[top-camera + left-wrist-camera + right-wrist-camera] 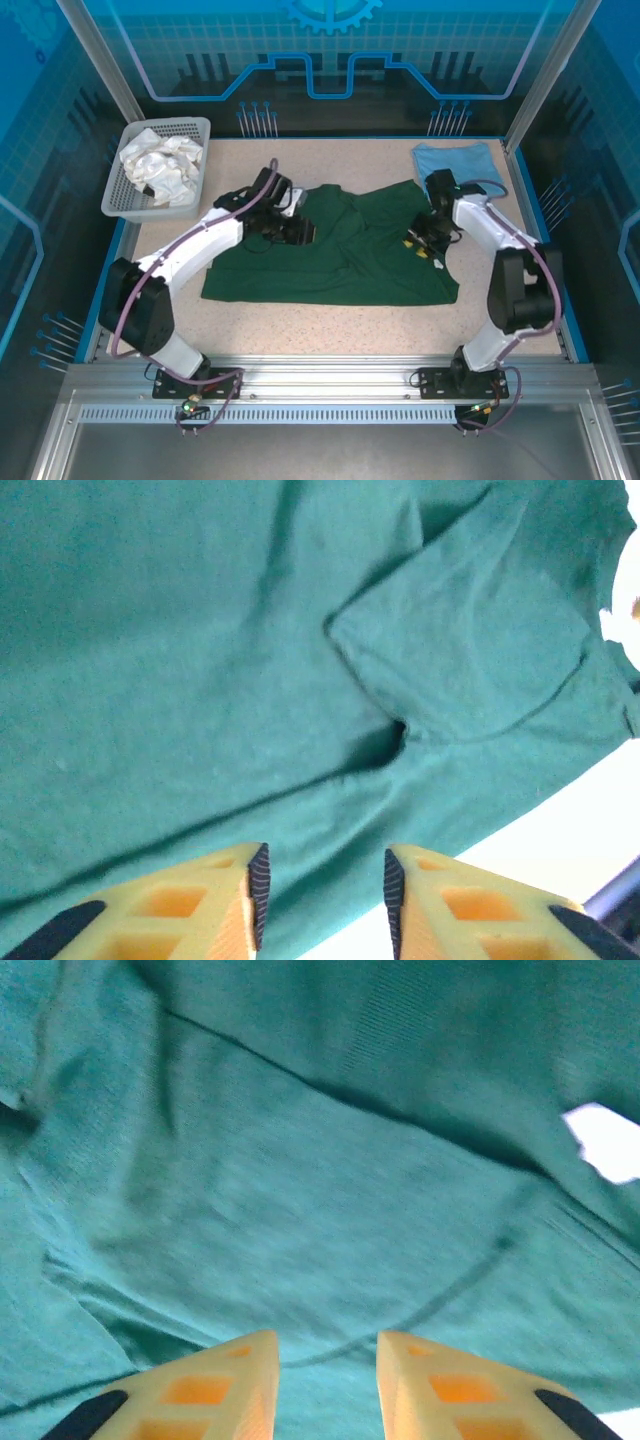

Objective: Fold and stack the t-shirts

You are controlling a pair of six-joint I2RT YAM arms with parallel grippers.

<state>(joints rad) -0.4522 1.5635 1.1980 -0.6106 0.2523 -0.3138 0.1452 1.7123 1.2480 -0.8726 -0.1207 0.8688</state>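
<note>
Bright, even overhead light, soft shadows in the top view. Wrist views blur the green t-shirt (300,1180), and the table (580,840) glares white.

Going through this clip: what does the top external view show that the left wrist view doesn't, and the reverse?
The top external view adds the layout: the white mesh basket holding white cloth at far left, the light blue t-shirt at far right, and the right gripper over the dark green t-shirt. The left wrist view adds close detail: yellow fingers standing apart, well above a sleeve lying on the shirt. Shared: the green shirt and the left gripper.
</note>
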